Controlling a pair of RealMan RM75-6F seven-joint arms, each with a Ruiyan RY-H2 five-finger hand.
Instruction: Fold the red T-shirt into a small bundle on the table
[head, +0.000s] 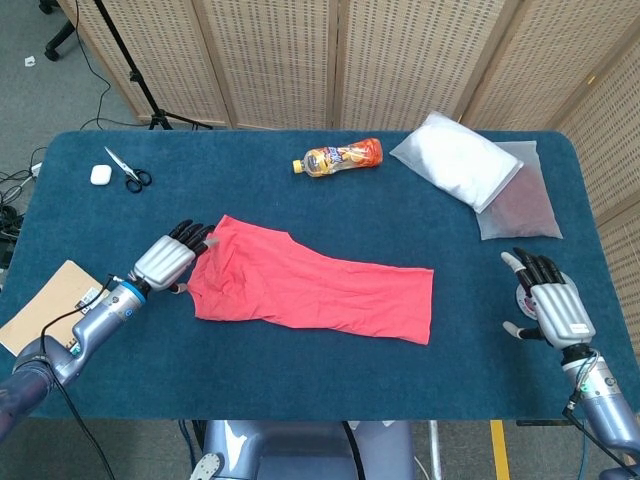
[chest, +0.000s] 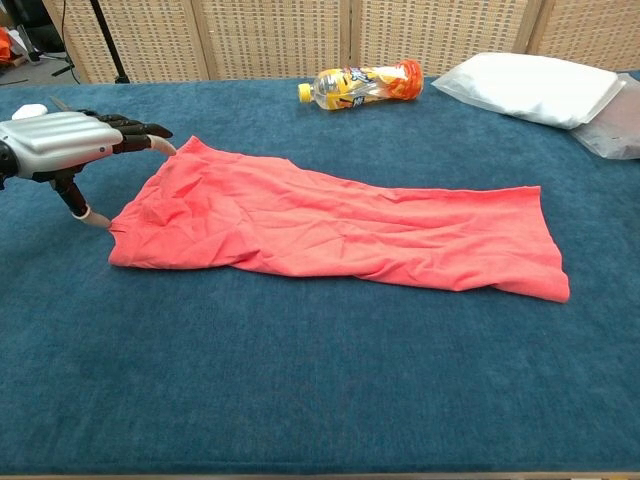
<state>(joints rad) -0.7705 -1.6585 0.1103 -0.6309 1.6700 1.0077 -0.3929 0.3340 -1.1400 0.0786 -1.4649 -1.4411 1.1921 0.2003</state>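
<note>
Left hand (chest: 62, 145) at the crumpled red cotton T-shirt (chest: 330, 225).
Fingers apart, empty; thumb tip meets the shirt's corner.
</note>
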